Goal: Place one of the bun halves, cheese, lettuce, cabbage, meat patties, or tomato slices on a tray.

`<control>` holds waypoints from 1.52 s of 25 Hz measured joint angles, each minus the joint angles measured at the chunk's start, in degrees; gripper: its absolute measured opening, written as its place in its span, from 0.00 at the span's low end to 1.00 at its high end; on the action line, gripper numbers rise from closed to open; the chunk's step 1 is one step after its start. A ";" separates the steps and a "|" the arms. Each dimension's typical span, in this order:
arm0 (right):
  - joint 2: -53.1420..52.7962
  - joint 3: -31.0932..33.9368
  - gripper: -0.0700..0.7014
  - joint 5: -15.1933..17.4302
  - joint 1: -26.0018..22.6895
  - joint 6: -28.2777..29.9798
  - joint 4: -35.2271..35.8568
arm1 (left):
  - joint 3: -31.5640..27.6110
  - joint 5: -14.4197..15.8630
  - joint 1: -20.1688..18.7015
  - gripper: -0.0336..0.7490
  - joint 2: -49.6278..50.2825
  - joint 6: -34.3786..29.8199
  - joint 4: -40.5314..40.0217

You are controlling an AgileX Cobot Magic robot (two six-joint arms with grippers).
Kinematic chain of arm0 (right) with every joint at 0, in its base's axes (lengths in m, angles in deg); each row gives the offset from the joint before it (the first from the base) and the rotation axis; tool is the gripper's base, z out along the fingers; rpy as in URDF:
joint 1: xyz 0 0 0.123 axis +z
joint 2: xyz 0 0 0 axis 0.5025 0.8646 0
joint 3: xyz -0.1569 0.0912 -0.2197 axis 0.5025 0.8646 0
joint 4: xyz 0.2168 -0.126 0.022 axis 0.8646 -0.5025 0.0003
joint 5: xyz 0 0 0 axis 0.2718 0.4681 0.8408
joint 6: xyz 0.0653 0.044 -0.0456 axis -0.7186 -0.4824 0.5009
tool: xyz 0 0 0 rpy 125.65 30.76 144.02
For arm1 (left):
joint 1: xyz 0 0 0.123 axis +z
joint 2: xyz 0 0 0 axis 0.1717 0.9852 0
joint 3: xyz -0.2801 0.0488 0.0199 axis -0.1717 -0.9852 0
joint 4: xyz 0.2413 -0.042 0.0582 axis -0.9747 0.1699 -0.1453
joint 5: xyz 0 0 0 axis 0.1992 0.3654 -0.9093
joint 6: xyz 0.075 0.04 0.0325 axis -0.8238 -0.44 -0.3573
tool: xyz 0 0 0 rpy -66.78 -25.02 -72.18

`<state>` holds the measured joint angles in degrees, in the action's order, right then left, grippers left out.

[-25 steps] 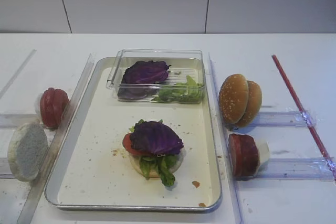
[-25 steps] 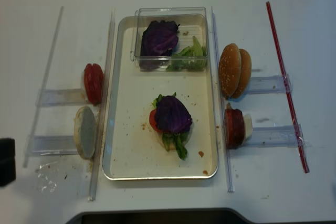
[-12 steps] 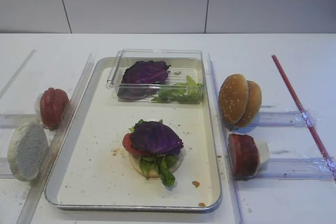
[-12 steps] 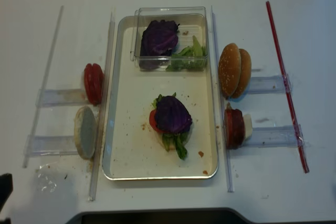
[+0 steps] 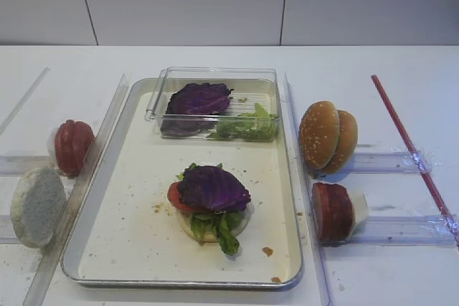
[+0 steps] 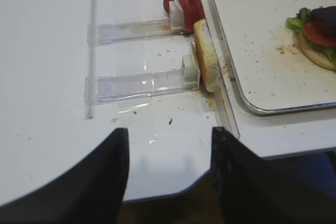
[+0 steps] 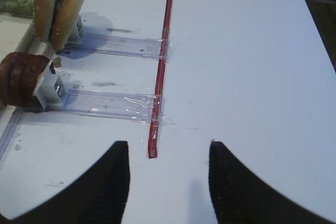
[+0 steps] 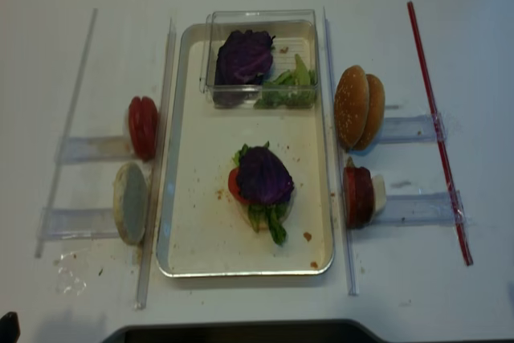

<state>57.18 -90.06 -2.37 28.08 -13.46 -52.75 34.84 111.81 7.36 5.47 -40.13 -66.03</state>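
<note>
On the silver tray lies a stack: a pale bun half, lettuce, a tomato slice and a purple cabbage leaf on top. More cabbage and lettuce lie in the clear box. Left of the tray stand tomato slices and a pale bun half. To the tray's right are sesame bun halves and meat patties. No cheese shows. My left gripper hangs open and empty over the table's near-left corner. My right gripper is open and empty by the red strip's near end.
The clear plastic box sits at the tray's far end. Clear plastic rails flank the tray and hold the food upright. A long red strip runs along the right side. The table's front edge lies just under my left gripper.
In the overhead view my left gripper has drawn back toward the near-left corner, almost out of the picture. The food and the tray have not moved.
</note>
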 joint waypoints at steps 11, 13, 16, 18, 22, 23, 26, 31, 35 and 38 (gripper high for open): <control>0.00 0.00 0.59 0.11 0.00 -0.11 0.00 | -5.13 -2.88 0.00 0.48 -2.63 -1.07 0.03; 0.00 0.00 0.59 0.11 0.00 -0.11 0.00 | -6.07 -4.33 0.00 0.48 -2.63 -1.18 0.03; 0.00 0.00 0.59 0.11 0.00 -0.11 0.00 | -6.57 -4.46 0.00 0.48 -2.63 -1.29 0.03; 0.00 0.00 0.59 0.11 0.00 -0.11 0.00 | -6.57 -4.80 0.00 0.48 -2.63 -1.37 0.03; 0.00 0.00 0.59 0.11 0.00 -0.11 0.00 | -6.57 -4.88 0.00 0.48 -2.63 -1.42 0.03; 0.00 0.00 0.59 0.11 0.00 -0.11 0.00 | -6.57 -4.88 0.00 0.48 -2.63 -1.42 0.03; 0.00 0.00 0.59 0.11 0.00 -0.11 0.00 | -6.57 -4.88 0.00 0.48 -2.63 -1.53 0.03; 0.00 0.00 0.59 0.11 0.00 -0.11 0.00 | -6.57 -4.88 0.00 0.48 -2.63 -1.43 0.03; 0.00 0.00 0.59 0.11 0.00 -0.11 0.00 | -6.57 -4.88 0.00 0.48 -2.63 -1.42 0.03; 0.00 0.00 0.59 0.11 0.00 -0.11 0.00 | -6.57 -4.88 0.00 0.48 -2.63 -1.29 0.03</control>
<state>57.18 -90.06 -2.26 28.08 -13.57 -52.75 28.27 106.93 7.36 2.84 -41.42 -66.00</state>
